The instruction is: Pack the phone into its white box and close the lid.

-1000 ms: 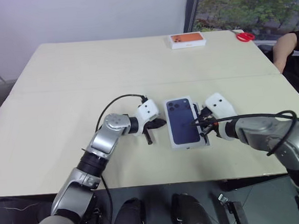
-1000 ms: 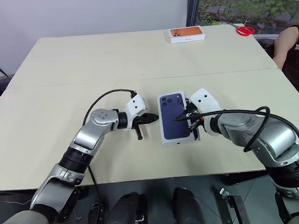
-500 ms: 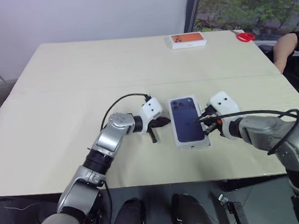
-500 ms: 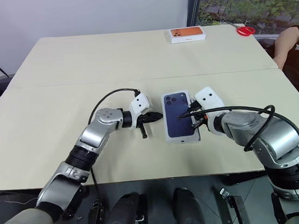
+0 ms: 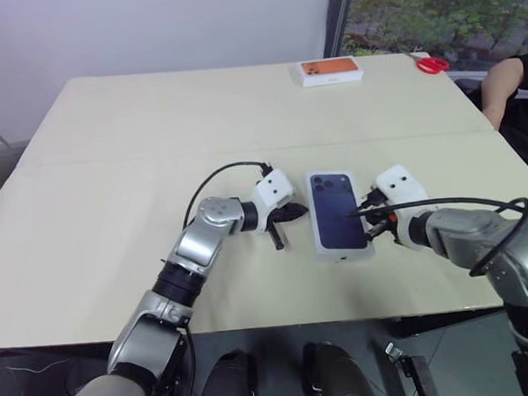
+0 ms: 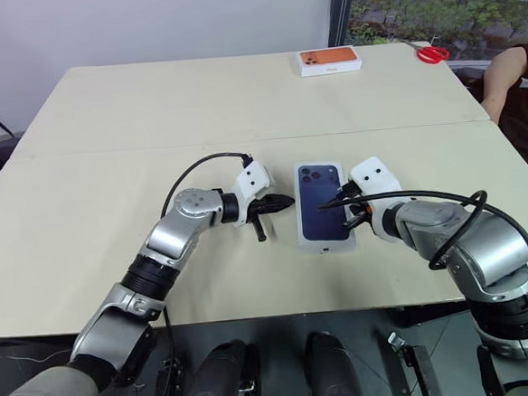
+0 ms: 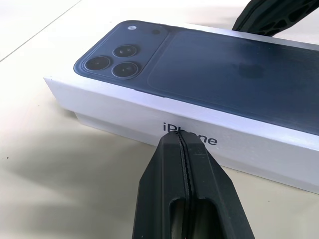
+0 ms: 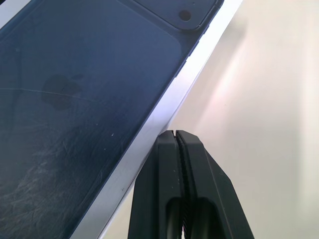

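Item, as I see it from my station: white box (image 5: 340, 215), lid (image 7: 209, 74) on but not fully seated, flat on the table (image 5: 108, 173) near its front edge. Left gripper (image 7: 174, 137): clenched, empty, tips at the box's left side wall. Right gripper (image 8: 174, 134): clenched, empty, tips at the lid's right edge. Orange-printed box (image 5: 331, 70) and red scissors (image 5: 432, 64) at the far edge.

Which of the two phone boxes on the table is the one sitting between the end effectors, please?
The white box whose lid shows a dark blue phone picture, at the near edge. The orange-printed box lies alone at the far edge.
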Motion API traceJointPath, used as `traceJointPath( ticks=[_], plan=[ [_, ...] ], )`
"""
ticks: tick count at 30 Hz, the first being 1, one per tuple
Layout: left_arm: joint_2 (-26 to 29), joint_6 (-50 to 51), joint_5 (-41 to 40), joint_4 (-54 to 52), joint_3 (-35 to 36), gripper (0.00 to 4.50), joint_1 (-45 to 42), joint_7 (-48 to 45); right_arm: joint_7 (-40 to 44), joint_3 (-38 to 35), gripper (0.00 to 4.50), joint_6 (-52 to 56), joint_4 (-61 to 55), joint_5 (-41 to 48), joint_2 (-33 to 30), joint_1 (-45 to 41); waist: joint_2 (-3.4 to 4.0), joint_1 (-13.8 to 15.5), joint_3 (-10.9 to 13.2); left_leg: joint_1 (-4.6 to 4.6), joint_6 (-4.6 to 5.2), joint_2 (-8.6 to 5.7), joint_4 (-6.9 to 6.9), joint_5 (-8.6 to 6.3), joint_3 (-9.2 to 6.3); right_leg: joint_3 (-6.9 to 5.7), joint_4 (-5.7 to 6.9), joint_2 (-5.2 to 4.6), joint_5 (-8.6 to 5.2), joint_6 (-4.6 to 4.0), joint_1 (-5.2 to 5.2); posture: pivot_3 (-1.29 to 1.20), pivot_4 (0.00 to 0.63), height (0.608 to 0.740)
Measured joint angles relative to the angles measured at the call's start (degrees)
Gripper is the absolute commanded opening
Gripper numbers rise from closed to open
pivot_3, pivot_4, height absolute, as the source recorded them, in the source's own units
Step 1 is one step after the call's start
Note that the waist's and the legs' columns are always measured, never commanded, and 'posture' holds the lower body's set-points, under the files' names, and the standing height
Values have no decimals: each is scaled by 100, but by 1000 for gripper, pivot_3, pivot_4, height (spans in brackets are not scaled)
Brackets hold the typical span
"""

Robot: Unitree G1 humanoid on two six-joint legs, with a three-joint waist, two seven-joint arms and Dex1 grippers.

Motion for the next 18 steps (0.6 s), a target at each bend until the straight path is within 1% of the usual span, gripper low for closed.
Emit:
traceJointPath(
  ticks=[18],
  plan=[
    [-1,-91,76,-11,-66,0,2,-105,200,-36,74,1,-8,-360,153,136,0,1,0,1,0,-1,0,0,0,0,1,0,0,0,0,0,150,740]
  ],
)
